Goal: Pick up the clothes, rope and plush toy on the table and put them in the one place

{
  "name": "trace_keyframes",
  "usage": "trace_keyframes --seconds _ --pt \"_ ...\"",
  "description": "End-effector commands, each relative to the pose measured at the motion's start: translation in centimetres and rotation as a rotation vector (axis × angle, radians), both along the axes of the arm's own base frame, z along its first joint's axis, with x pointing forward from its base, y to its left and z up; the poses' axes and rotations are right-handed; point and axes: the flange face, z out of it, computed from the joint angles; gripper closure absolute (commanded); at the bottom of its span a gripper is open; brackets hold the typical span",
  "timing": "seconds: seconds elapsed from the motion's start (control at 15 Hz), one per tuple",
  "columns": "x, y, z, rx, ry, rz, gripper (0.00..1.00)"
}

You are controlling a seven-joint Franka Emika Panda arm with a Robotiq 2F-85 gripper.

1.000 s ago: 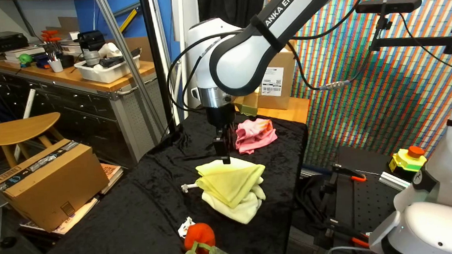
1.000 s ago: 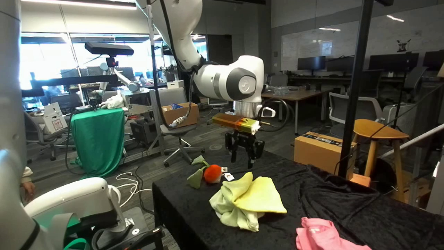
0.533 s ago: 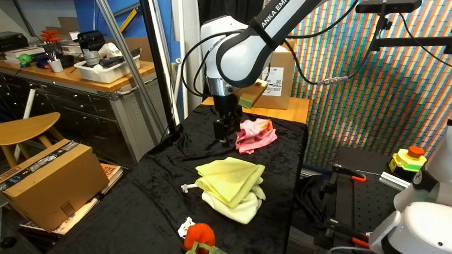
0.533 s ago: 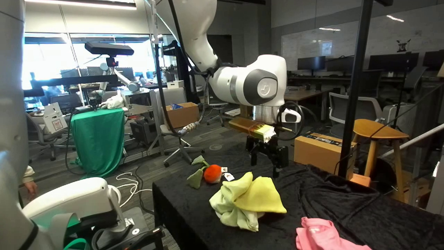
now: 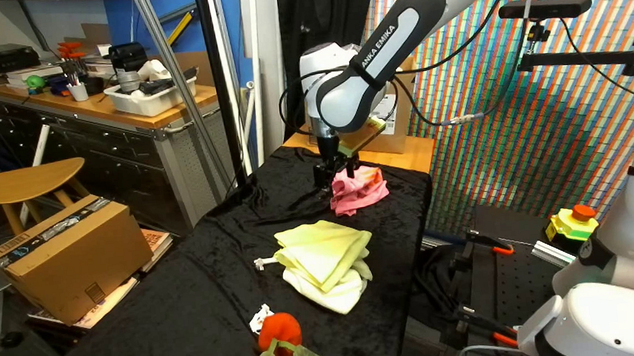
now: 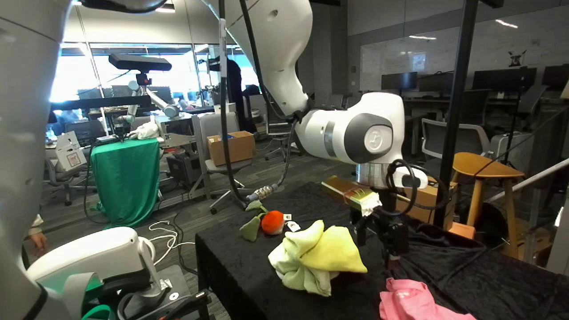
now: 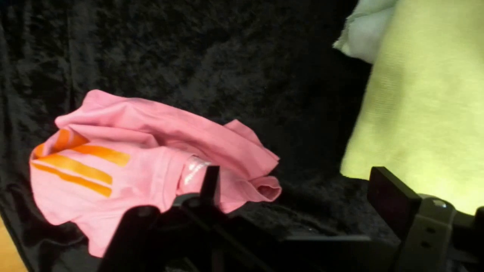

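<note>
Black-draped tabletop (image 5: 203, 311): pink garment (image 7: 143, 162) to one side of the gripper (image 7: 295, 172)

Jaws apart and holding nothing, the gripper hangs between the garment and the yellow cloths (image 5: 323, 257). The garment lies near the corner by the wooden strip (image 5: 417, 159), its long axis roughly along the jaw gap; grasping across it probably needs a turn. Rope (image 5: 266, 263) (seemingly) pokes from the cloths; the plush toy (image 5: 280, 333) sits near the opposite end edge. Beyond, a white bin (image 5: 139, 106) holds odds and ends (image 5: 160, 87).

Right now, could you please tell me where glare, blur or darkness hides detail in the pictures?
In an exterior view, the bright glass windows are washed out; in the wrist view, the pink fabric garment with orange stripes looks soft, its small white print unreadable, and much of the black two-fingered gripper sinks into near-featureless darkness.
</note>
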Motion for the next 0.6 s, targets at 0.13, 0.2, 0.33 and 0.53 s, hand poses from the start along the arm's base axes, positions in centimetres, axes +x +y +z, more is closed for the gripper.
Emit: trace_keyframes --seconds 0.13,0.2,0.33,0.53 --pt "1.1 -5.4 -2.1 -0.082 0.109 0.164 0.00" --pt "1.2 -6.3 -2.4 -0.098 0.135 0.195 0.00" --pt "1.5 -7.8 -2.8 -0.120 0.174 0.257 0.00" --pt "2.2 -9.4 -3.3 -0.147 0.225 0.366 0.00"
